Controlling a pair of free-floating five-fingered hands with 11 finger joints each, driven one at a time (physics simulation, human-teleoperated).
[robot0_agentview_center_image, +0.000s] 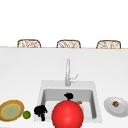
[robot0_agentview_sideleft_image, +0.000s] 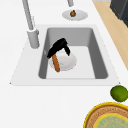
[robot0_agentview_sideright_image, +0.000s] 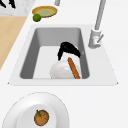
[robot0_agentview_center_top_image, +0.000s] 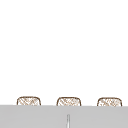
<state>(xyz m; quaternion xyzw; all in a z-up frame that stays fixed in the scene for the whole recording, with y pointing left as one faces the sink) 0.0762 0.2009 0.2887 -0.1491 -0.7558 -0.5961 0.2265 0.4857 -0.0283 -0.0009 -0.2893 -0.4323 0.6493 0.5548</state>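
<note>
The right hand (robot0_agentview_sideleft_image: 58, 47) curls around the orange stick's (robot0_agentview_sideleft_image: 56, 63) end over the white plate (robot0_agentview_sideleft_image: 67, 62) in the sink (robot0_agentview_sideleft_image: 100, 62), stick running near-far

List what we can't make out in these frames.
1. Front view: red ball hides the sink's near half and the white dish.
2. Left side view: right hand covers the orange stick's upper end.
3. Left side view: woven plate cut by the bottom edge.
4. Front view: left hand at the sink's left rim, too small for detail.

White counter (robot0_agentview_center_image: 30, 65), three wicker chairs (robot0_agentview_center_image: 68, 44).
</note>
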